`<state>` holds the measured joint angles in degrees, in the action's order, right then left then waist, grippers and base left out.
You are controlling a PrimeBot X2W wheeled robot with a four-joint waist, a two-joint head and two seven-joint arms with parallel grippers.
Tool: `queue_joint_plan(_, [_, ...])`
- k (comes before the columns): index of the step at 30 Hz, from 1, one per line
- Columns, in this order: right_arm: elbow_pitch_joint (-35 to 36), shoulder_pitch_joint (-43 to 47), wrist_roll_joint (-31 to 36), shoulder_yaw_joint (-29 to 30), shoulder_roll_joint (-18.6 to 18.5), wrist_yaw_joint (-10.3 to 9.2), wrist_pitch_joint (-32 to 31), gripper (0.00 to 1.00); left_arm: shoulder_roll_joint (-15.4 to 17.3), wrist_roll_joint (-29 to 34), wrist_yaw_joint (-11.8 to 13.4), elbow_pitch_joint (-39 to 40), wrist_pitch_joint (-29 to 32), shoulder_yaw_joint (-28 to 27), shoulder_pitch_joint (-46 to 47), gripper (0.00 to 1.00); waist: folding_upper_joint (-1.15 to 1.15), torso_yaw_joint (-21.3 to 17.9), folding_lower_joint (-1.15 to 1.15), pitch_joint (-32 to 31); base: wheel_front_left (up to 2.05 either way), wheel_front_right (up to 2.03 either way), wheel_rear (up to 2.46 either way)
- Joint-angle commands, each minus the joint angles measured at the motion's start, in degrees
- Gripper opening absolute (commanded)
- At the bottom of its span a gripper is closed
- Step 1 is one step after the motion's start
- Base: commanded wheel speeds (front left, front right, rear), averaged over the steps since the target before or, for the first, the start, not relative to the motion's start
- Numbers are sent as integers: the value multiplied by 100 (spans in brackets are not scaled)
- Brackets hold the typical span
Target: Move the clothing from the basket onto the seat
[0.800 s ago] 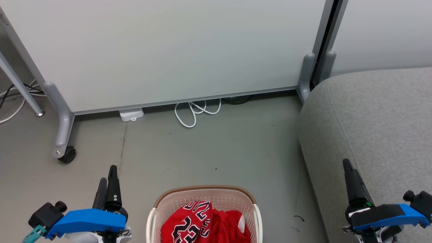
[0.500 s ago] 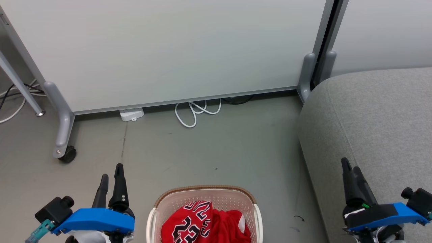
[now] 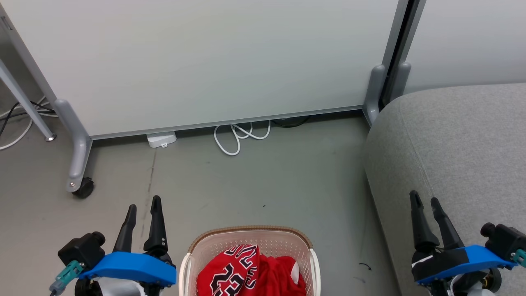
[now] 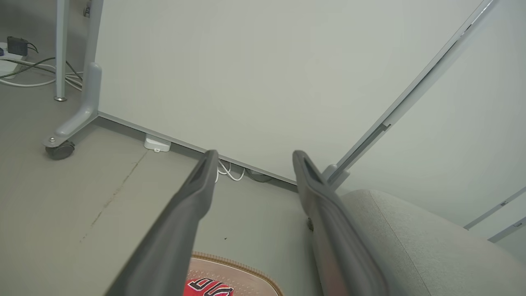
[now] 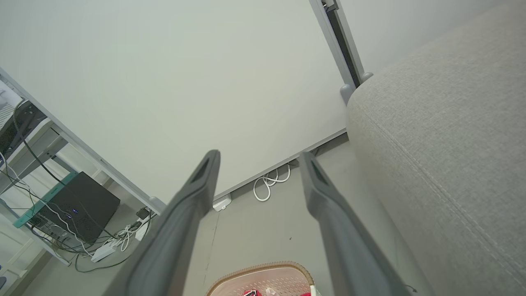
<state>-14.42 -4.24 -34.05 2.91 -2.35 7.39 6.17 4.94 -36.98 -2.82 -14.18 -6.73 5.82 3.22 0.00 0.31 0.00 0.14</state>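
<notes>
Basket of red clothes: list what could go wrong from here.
1. The clothes lie bunched in the basket; a grab may catch one piece and drop it on the floor short of the seat.
2. The left gripper could snag the basket's perforated wall and tip it.

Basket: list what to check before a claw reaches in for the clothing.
1. left claw open and empty: ok.
2. right claw open and empty: ok.
3. clothing in the basket: ok, red jersey and shorts heaped inside.
4. a claw above the clothing: not ok; the left claw is off the basket's left side, the right claw is over the edge of the seat.
5. seat located: ok, to the right of the basket, with floor between them.
6. whole basket seen: not ok, the head view's bottom edge cuts off its near part.
</notes>
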Motion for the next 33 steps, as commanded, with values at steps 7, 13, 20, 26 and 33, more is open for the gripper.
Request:
queue_joint_plan(7, [77, -122, 529, -36, -47, 10, 102, 100, 59, 508, 40, 58, -146, 97, 135, 100, 0, 10, 0, -3, 0, 0, 0])
queue_joint_plan(13, [94, -114, 907, -56, -51, 11, 151, 100, 66, 823, 17, 12, -237, 152, 128, 100, 0, 18, 0, -8, 0, 0, 0])
queue_joint_plan(20, [107, -117, 1313, -69, -54, 11, 212, 100, 52, 1152, 40, -78, -333, 177, 133, 100, 0, 24, 0, -10, 0, 0, 0])
queue_joint_plan(26, [106, -113, 1649, -73, -57, 12, 262, 100, 22, 1355, 0, -120, -417, 170, 144, 100, 0, 29, 0, -12, 0, 0, 0])
queue_joint_plan(33, [95, -111, 2012, -102, -61, 13, 332, 100, -9, 1596, -42, -212, -509, 184, 131, 100, 0, 35, 0, -21, 0, 0, 0])
